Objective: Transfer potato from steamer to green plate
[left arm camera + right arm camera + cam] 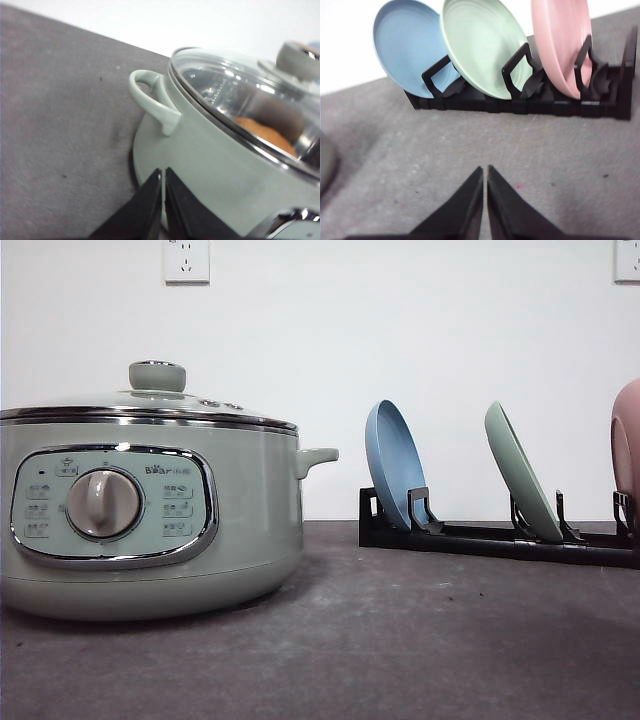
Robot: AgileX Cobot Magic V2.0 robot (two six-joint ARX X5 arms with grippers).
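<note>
Left gripper (163, 200) fingers together, holding nothing, tips just beside the steamer (220, 170) wall, below its side handle (152, 97). Beyond the tips, under the glass lid (240, 95), the potato (267, 134) sits inside the pot; orange-brown, mostly masked by glare and the chrome rim, shape hard to read. Judged firm, moderately heavy, matte skin not slippery; grip across its narrow middle, once the lid comes off by its knob (298, 60). Right gripper (485, 200) also closed and empty, over bare table; ahead of it the green plate (485, 47) stands on edge in the black rack (520, 102), between blue plate (405, 47) and pink plate (560, 40)
</note>
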